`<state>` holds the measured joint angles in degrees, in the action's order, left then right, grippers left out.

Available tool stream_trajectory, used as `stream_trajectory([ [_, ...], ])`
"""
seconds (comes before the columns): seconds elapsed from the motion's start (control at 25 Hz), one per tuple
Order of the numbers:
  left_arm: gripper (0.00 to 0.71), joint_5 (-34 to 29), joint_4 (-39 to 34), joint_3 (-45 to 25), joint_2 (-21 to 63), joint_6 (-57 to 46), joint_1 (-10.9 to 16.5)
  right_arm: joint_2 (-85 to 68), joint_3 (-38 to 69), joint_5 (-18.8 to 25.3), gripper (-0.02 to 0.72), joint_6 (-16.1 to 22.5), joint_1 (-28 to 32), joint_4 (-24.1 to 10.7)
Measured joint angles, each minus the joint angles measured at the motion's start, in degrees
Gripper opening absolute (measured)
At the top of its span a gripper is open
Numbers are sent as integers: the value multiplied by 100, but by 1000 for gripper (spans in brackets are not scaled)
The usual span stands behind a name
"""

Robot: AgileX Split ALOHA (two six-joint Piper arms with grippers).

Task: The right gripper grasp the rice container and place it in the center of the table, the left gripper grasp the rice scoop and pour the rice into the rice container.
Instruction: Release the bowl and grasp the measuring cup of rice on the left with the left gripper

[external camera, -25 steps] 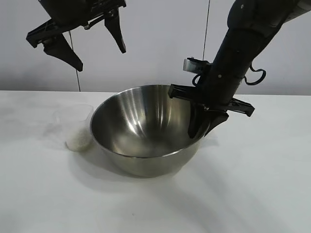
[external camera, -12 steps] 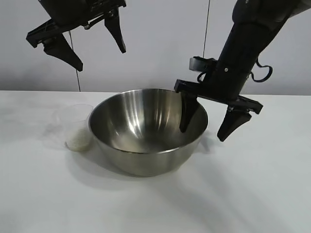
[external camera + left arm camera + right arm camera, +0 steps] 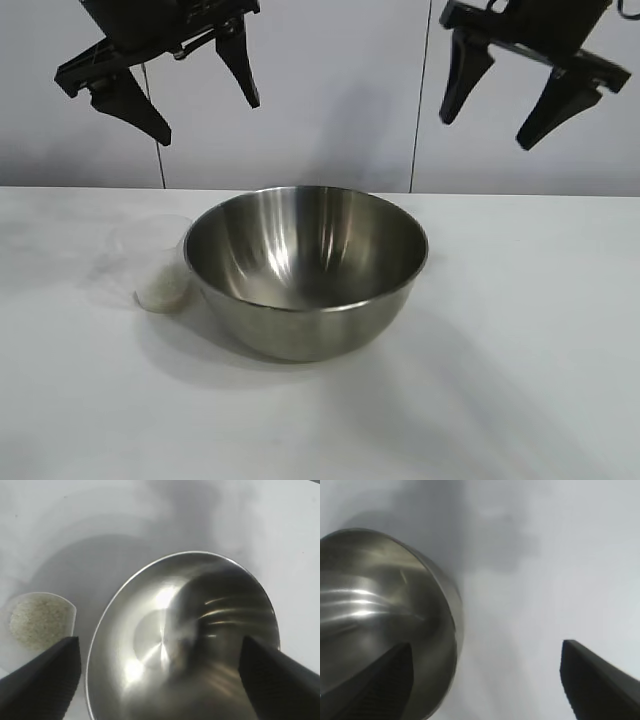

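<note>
With the rice container (image 3: 305, 270) placed, the left tool (image 3: 165, 95), prongs apart, should descend squarely over the rice scoop (image 3: 160, 265) below it.

Bright, even light fills the scene, falling mostly from above. The table (image 3: 520, 380) reads as a flat, nearly washed-out white, and the shadows on it are soft and grey: a broad one spreads in front of the rice container (image 3: 305, 270), with fainter ones to its right. The steel takes streaky highlights inside and a bright glare spot near its bottom in the left wrist view (the metal mirrors dark shapes too). The rice scoop (image 3: 160, 268) is pale and hard to separate from the tabletop. In the right wrist view the bowl's rim is smeared by motion blur. Fingers (image 3: 42, 685) close to the wrist lenses look dark and soft-edged.
</note>
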<state>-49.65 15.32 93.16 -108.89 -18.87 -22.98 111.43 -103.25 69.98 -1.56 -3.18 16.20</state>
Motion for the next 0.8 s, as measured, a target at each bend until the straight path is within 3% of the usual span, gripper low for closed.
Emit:
stream_trajectory([
  [0.8, 622, 86, 5, 0, 0, 3, 0, -386, 0, 82, 544, 0, 128, 134],
])
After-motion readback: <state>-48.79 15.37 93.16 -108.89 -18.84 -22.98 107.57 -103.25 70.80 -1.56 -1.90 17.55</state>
